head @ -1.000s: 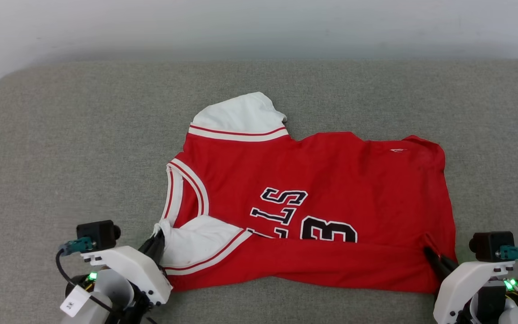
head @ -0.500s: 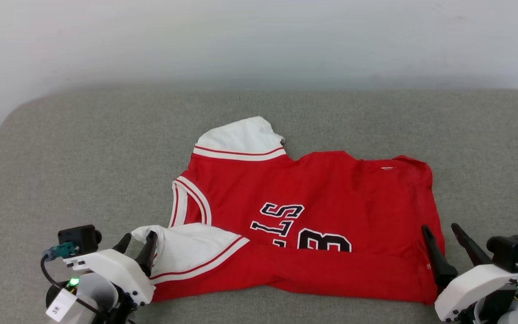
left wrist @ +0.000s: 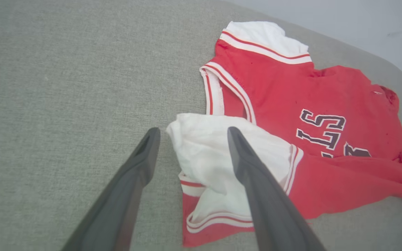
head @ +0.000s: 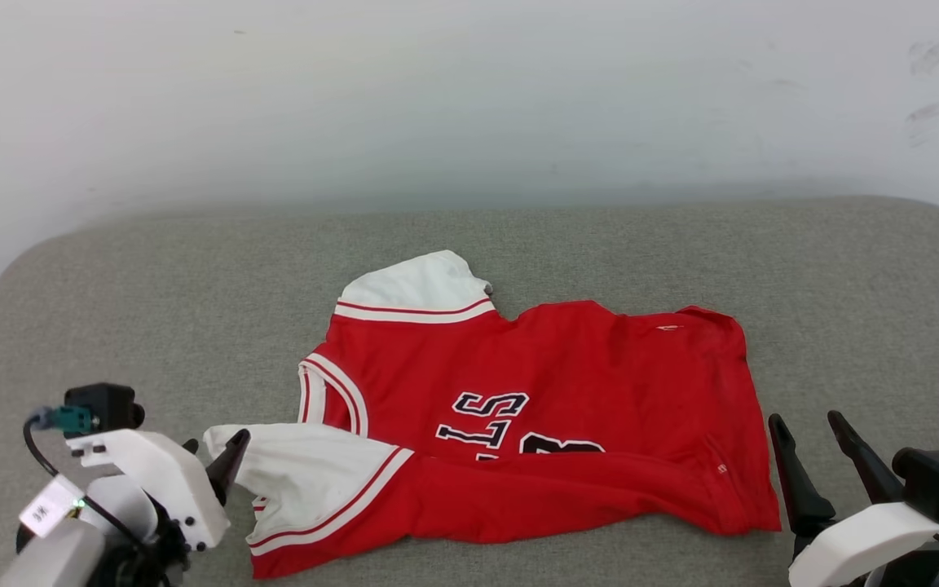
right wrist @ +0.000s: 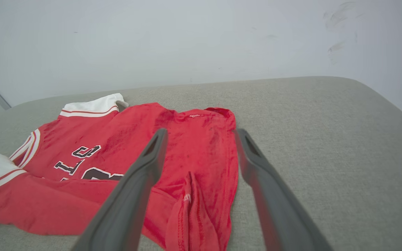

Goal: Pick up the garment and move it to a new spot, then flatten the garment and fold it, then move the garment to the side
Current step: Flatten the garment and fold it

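The garment (head: 600, 367) is a red jersey with white sleeves and black lettering, lying on the grey cushion. Its near edge is folded back over the lower part of the lettering. My left gripper (head: 213, 452) stands open at the near white sleeve (head: 306, 473), holding nothing. In the left wrist view the left gripper (left wrist: 193, 130) has its open fingers either side of the sleeve's corner above the garment (left wrist: 284, 94). My right gripper (head: 805, 420) is open just right of the garment's near right corner. In the right wrist view the right gripper (right wrist: 201, 131) hangs open above the garment (right wrist: 117, 132).
The grey fabric cushion (head: 152, 310) spreads wide on both sides of the garment, with rounded corners at the far left and far right. A pale wall (head: 469, 98) rises right behind it.
Both grippers have opened, let go of the garment and drawn back a little. The near sleeve and hem corner now lie loose. The head camera has tilted up, showing more wall.
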Available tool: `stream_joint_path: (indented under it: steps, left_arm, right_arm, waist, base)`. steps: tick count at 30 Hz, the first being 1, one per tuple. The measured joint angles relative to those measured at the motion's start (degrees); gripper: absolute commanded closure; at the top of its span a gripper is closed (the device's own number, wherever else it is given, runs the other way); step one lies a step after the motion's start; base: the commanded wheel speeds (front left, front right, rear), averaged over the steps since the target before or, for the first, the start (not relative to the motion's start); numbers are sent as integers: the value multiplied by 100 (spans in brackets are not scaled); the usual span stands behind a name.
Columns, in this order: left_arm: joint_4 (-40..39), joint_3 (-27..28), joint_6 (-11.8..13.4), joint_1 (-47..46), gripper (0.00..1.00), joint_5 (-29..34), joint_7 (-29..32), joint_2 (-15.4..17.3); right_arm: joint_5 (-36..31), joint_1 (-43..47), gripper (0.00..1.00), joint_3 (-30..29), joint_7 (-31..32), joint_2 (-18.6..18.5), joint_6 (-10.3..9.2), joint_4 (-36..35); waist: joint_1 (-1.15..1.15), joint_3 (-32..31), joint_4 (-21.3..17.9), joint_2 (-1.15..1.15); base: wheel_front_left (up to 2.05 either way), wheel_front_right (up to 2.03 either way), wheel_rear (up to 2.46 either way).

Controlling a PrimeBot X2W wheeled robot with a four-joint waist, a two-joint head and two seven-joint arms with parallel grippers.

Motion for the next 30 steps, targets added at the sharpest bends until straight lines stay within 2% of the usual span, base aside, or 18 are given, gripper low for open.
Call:
stream_joint_path:
  steps: [7,8,11,15,17,24,30]
  left_arm:
    - [-955,-83,370,93,0,-341,1527,682]
    - [-955,-83,370,93,0,-341,1527,682]
    - [-1202,-180,589,226,0,-448,2057,898]
    - [-1399,-259,858,425,0,-532,2351,923]
    - [-1395,-311,912,478,0,-553,2423,907]
    - [-1179,-420,921,492,0,-487,2387,831]
    - [-947,-498,768,441,0,-503,2341,660]
  right_arm:
    - [-59,119,0,-47,210,120,0,-403]
    - [-59,119,0,-47,210,120,0,-403]
    - [-55,156,0,-33,234,174,0,-487]
    - [-37,127,0,-16,256,221,0,-579]
    - [-35,80,0,-11,252,242,0,-605]
    - [15,-34,0,-49,223,279,0,-619]
    - [67,-158,0,-94,220,308,0,-594]
  waist:
    - [0,16,-173,0]
    - [0,16,-173,0]
    - [0,63,-263,0]
    - [0,293,-391,0]
    - [0,405,-440,0]
    - [1,720,-555,0]
    - [1,945,-594,0]
  base:
    - [0,0,0]
    - [0,0,0]
    - [0,0,0]
    - [0,0,0]
    - [0,0,0]
    - [0,0,0]
    - [0,0,0]
